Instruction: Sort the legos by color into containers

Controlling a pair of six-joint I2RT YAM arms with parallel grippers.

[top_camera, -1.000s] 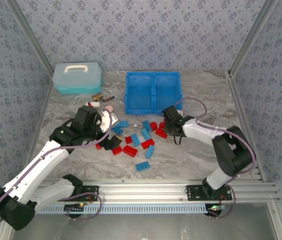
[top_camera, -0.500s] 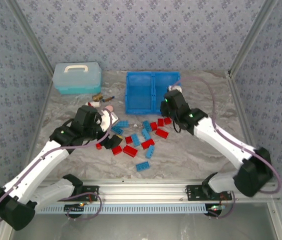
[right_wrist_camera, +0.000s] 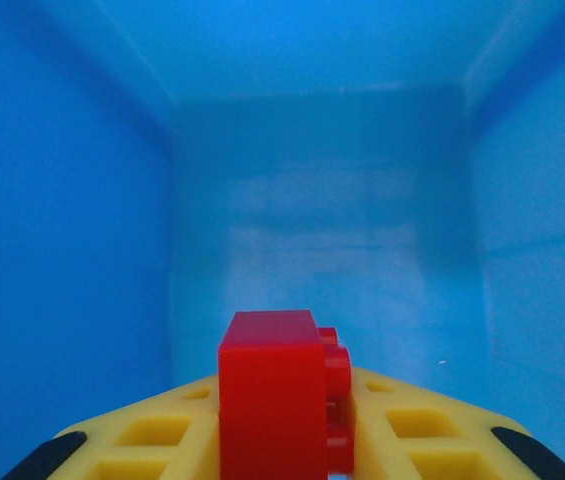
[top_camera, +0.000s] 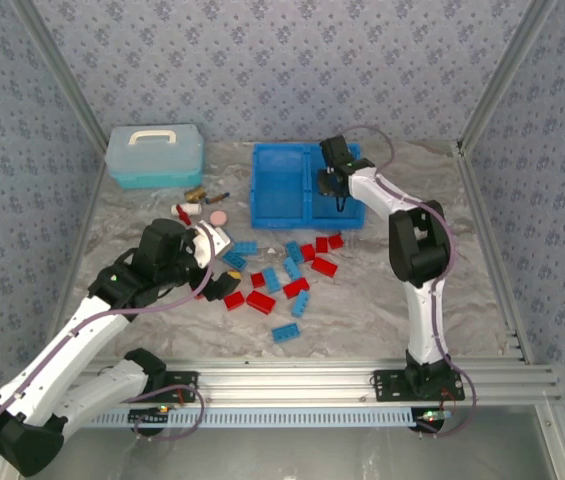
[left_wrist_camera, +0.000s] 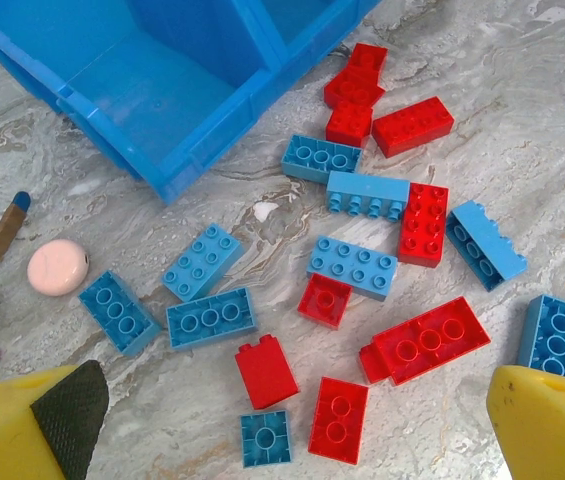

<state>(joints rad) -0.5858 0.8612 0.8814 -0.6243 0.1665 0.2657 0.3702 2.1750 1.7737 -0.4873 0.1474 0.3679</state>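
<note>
Right wrist: red lego [right_wrist_camera: 280, 385] pinched by right tool [top_camera: 336, 192] (inside right compartment [right_wrist_camera: 322, 230])

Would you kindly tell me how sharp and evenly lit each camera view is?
Top external: even, diffuse light, only faint shadows on the table. Left wrist: legos crisp, the near yellow fingers soft. Right wrist: red brick clear, bin walls a hazy, low-contrast blue.

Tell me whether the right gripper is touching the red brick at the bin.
Touching. The right wrist view shows the red brick wedged between the right gripper's yellow fingers, no gap either side.
</note>
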